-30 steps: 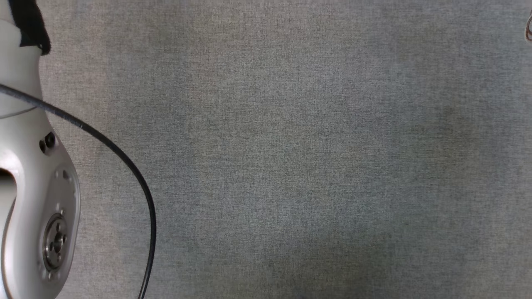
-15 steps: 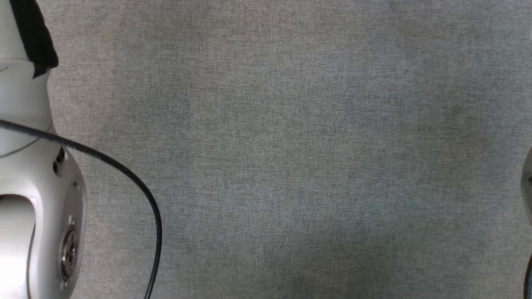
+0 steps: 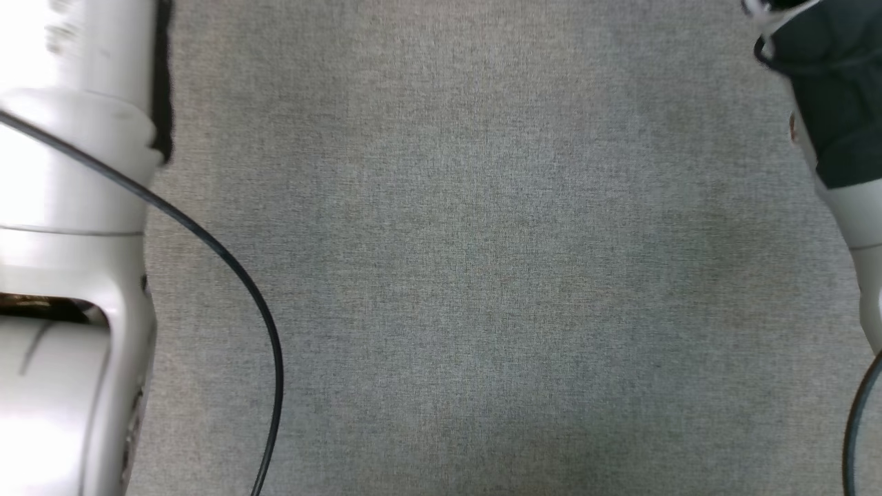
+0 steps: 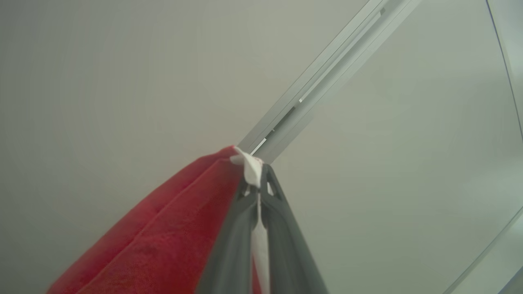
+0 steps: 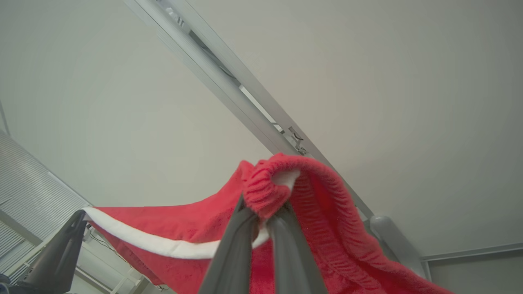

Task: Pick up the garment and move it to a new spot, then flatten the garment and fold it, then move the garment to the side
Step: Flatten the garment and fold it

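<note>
Wrist views: left pincer (image 4: 260, 181) and right pincer (image 5: 263, 217) tight on red garment (image 5: 184, 222), mostly off-frame.

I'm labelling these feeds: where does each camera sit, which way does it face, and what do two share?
Head view: on the head, facing down at the grey surface; left forearm at the left edge, right forearm at upper right.
Left wrist view: on the left wrist, aimed up at the ceiling rail; left gripper, jaws shut on the red garment.
Right wrist view: on the right wrist, also aimed up; right gripper, jaws shut on the garment.
Shared: both wrist views show garment and rail.
</note>
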Tool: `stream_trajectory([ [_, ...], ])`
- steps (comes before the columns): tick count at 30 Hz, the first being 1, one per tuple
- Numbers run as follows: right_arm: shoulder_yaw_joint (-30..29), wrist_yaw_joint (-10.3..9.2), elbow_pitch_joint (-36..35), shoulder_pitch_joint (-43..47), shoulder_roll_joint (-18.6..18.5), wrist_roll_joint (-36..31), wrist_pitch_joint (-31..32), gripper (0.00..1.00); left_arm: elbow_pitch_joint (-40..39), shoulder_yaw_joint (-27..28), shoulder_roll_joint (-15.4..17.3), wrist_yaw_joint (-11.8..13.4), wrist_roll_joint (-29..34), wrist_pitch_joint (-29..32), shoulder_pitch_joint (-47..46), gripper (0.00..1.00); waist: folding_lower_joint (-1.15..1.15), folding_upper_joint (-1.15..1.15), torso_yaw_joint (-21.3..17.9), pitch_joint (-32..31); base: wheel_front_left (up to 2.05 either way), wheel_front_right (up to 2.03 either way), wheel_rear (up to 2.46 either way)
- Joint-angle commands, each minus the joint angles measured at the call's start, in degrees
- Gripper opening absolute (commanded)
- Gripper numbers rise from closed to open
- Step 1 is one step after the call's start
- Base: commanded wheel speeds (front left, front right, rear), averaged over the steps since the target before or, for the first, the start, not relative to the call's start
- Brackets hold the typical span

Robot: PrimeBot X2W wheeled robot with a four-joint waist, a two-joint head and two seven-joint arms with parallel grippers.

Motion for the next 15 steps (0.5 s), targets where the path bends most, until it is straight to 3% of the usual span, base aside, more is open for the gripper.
stream_trajectory([
  [1, 0.77, 0.03, 0.62, 0.87, -0.5, 0.57, 0.29, 0.0, 1.13, -0.99, 0.26, -0.07, -0.53, -0.04, 0.56, 0.0, 0.0, 0.0, 0.04, -0.65, 0.0, 0.0, 0.0],
  [5, 5.2, 0.03, 2.84, 2.69, -1.67, 3.65, 1.07, 0.0, 5.7, -6.26, 0.3, -0.18, -2.75, -0.04, 2.52, 0.0, 0.0, 0.0, 0.37, -2.64, 0.0, 0.0, 0.0],
  [15, 12.46, 0.03, 5.78, 13.88, -4.0, 11.24, 3.09, 0.0, 13.51, -12.46, 0.26, -0.6, -8.78, -0.04, 14.9, 0.0, 0.0, 0.0, 1.24, -12.26, 0.0, 0.0, 0.0],
])
